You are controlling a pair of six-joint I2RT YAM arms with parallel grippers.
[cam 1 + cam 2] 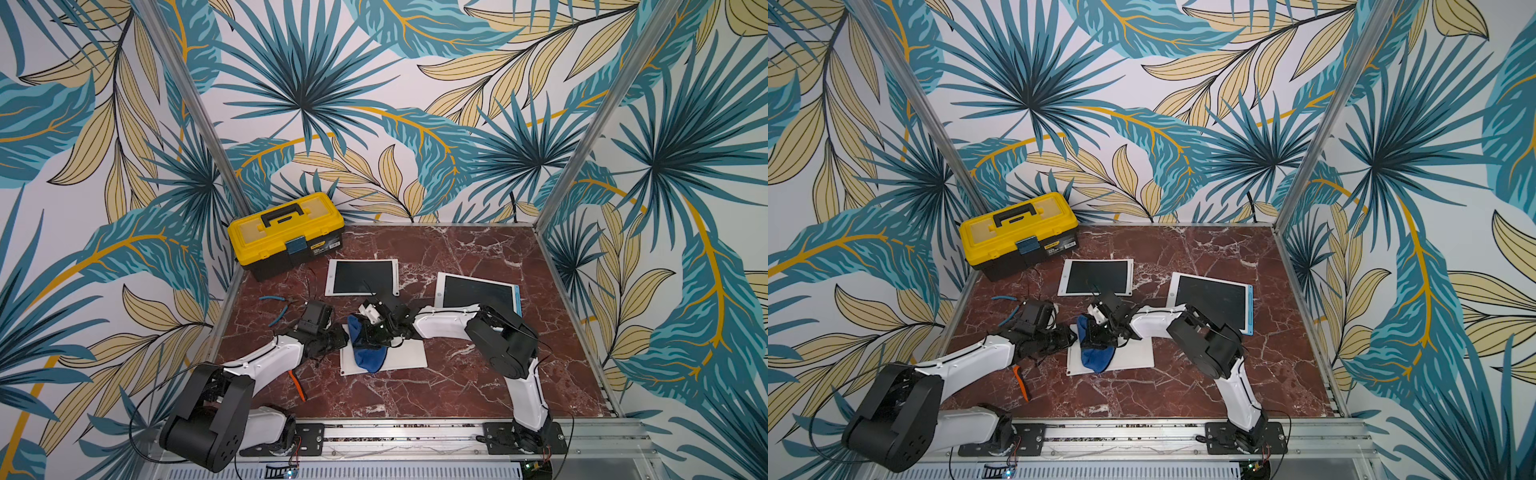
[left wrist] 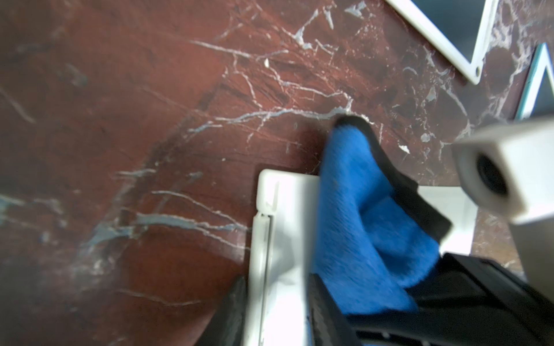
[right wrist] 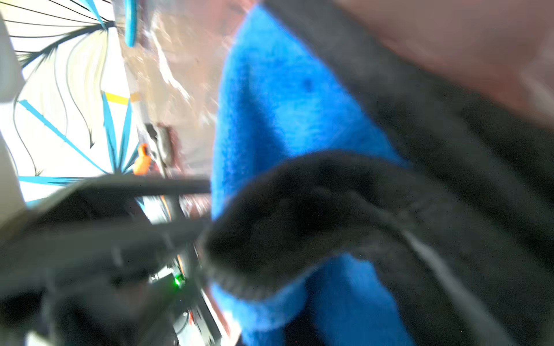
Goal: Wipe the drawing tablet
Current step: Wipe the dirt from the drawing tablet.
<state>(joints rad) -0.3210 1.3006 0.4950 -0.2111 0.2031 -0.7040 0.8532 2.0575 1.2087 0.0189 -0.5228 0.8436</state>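
Blue cloth (image 3: 278,99), blurred up close, hides part of the white tablet (image 1: 409,353).

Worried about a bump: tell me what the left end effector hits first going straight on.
Likely the drawing tablet: its edge sits between the left end effector's fingers. Past its corner lies only marble table; the blue cloth lies beside that line. Depth is unclear.

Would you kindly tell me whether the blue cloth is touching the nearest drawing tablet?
Touching: the left wrist view shows the blue cloth lying directly on the drawing tablet, on its white surface, no gap.
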